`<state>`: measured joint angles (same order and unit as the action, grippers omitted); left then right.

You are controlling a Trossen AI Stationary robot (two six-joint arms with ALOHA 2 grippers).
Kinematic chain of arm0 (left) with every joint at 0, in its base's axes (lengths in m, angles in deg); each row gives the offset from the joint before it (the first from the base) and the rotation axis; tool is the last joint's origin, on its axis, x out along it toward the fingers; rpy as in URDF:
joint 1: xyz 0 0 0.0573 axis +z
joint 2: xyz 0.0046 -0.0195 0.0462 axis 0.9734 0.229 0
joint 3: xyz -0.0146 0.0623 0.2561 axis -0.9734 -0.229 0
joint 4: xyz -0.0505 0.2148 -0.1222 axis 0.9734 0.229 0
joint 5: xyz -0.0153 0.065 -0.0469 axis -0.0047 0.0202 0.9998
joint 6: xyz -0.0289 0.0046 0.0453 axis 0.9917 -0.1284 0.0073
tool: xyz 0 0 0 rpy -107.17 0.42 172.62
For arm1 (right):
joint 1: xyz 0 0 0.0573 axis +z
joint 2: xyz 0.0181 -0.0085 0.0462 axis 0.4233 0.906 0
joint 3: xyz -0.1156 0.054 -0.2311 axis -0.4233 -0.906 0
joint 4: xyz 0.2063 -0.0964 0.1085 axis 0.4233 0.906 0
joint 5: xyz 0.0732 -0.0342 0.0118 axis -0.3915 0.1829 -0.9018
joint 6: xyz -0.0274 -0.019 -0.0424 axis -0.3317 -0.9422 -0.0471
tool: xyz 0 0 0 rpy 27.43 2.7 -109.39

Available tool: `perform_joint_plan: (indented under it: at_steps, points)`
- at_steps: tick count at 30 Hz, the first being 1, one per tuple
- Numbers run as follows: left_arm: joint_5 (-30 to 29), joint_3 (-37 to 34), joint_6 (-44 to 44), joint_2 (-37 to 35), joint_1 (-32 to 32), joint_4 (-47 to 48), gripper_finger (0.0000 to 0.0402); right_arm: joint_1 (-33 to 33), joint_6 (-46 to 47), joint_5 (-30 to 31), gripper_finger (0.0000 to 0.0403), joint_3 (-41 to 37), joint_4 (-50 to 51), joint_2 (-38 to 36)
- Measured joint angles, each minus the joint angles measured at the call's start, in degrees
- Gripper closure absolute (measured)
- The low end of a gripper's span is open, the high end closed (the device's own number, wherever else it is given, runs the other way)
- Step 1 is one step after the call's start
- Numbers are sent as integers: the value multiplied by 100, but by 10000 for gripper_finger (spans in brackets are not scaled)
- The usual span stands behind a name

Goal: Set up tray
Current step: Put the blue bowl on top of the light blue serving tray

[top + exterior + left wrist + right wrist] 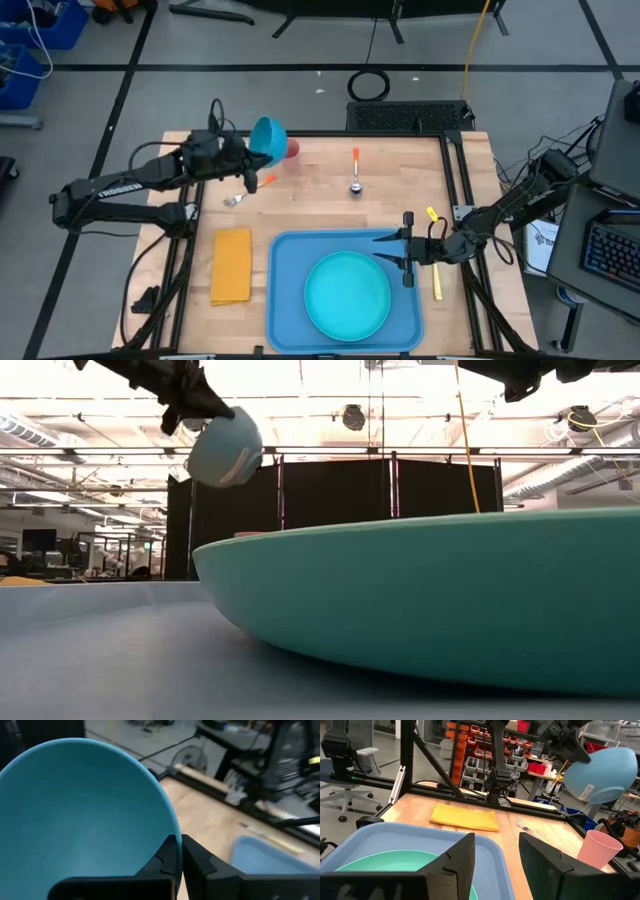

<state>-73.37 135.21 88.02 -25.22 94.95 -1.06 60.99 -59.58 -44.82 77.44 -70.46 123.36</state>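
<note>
Progress was partial: tray (290,300) sat low centre of the high view on the table (320,195), with the teal plate (347,295) already inside it. Left tool (250,160), upper left, was pinched shut on the rim of a blue bowl (268,137) held clear of the table, not yet on the tray. Right tool (405,250) hovered at the tray's right edge, fingers part open, nothing between them. Off the tray were: yellow napkin (231,264) just left of it, fork (236,198), spoon (355,172), pink cup (292,150), and a yellow-handled utensil (436,275) to the right, partly masked by the right arm, type unclear. Low view was mostly blocked by the plate; left wrist view mostly filled by the bowl.
</note>
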Motion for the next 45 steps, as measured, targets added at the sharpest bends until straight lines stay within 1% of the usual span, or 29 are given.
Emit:
perform_joint_plan:
  at_steps: [5,12,16,18,23,30,32,40,45]
  points:
    - [394,0,180,25,-400,-475,394,0,0,1,261,0,2,0]
    - [374,0,227,94,-1073,-822,394,0,0,0,261,0,0,0]
    - [329,-2,369,362,-1462,-970,394,-1,0,2,261,0,0,0]
    - [337,0,426,560,-1671,-1300,394,0,0,2,261,0,2,0]
    - [339,2,461,1058,-2143,-1767,394,-2,0,2,261,0,2,0]
    - [333,0,665,1625,-2585,-2125,394,-2,0,2,261,2,4,0]
    - [244,0,677,1748,-2700,-2194,394,-2,0,2,261,2,2,0]
    - [234,0,830,2202,-3077,-2545,394,-1,-2,2,261,2,2,0]
    - [129,0,927,2383,-3247,-2695,394,-2,-2,2,261,2,4,0]
